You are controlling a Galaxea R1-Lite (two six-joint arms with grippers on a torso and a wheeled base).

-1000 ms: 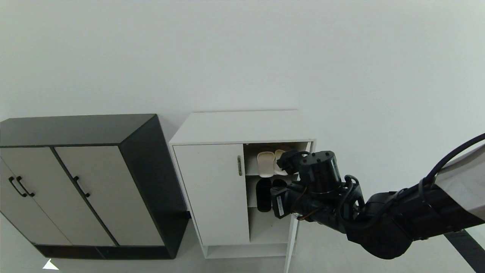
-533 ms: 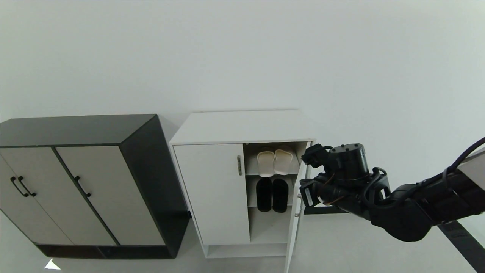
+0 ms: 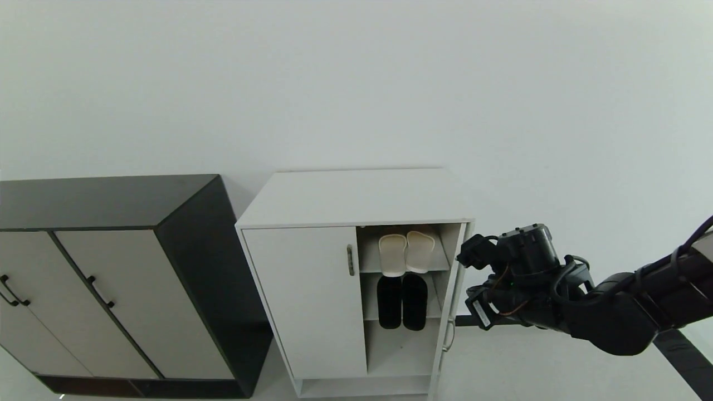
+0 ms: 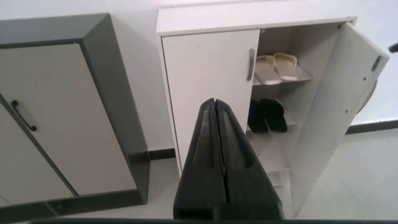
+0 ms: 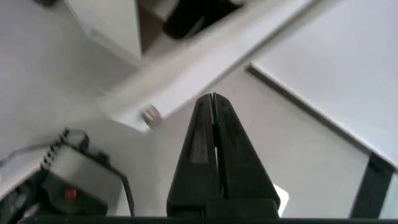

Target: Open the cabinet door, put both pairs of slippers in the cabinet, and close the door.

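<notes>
The white cabinet (image 3: 356,195) stands against the wall with its left door (image 3: 303,301) shut and its right door (image 4: 339,118) swung wide open, seen nearly edge-on in the head view. Inside the open half, the white slippers (image 3: 406,253) lie side by side on the top shelf, toes pointing inward and heels at the shelf's front edge. The black slippers (image 3: 402,301) lie the same way on the middle shelf, directly beneath them. The bottom shelf (image 3: 398,348) below holds nothing. The right gripper (image 5: 214,98) has its fingers pressed together with nothing between them. It sits just outside the open door, close to the door's front edge and its small metal handle (image 5: 149,114), but not touching either. In the head view the right arm (image 3: 613,323) reaches in from the right, its wrist beside the outer face of that door at about the height of the middle shelf. The left gripper (image 4: 215,102) is likewise closed and empty, held well back from the cabinet and pointing at the shut left door. A black cabinet (image 3: 111,206) with three beige doors stands just beside the white one, on its left.
</notes>
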